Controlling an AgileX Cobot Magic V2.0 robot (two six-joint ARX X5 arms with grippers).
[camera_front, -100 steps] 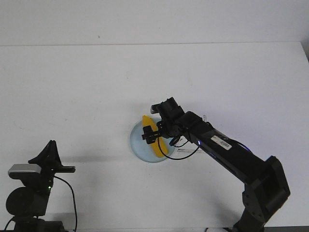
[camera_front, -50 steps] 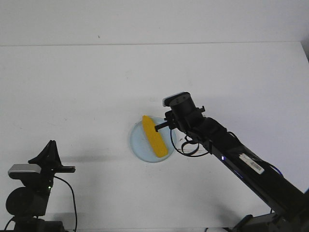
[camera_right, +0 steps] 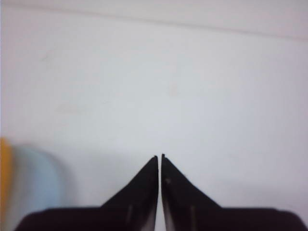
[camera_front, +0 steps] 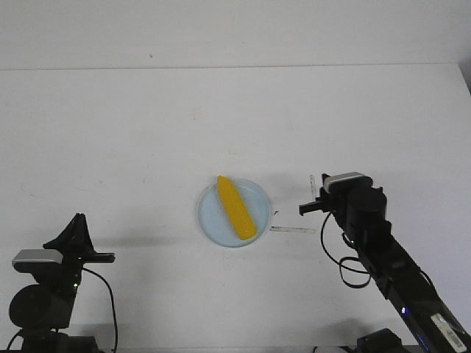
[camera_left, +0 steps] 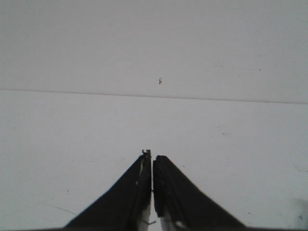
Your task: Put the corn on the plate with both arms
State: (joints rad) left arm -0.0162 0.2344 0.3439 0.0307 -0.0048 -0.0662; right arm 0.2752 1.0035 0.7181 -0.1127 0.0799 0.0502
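Observation:
The yellow corn [camera_front: 236,208] lies slantwise on the pale blue plate [camera_front: 210,222] at mid-table, with nothing touching it. My right gripper [camera_front: 305,208] hangs shut and empty a little to the right of the plate. In the right wrist view its jaws [camera_right: 160,156] meet at the tips over bare table, and the plate [camera_right: 37,179] and a sliver of corn [camera_right: 4,169] blur at the picture's edge. My left gripper [camera_front: 76,220] is folded back at the near left, far from the plate. Its tips [camera_left: 152,155] are pressed together, holding nothing.
A thin pale strip [camera_front: 293,229] lies on the white table [camera_front: 132,132] between the plate and my right arm. A second short strip [camera_front: 311,182] sits just beyond the right gripper. The table's far edge meets a pale wall.
My right gripper rose away from the corn, which stays on the plate. The right arm then pulled back to the right and toward its base, with its jaws shut.

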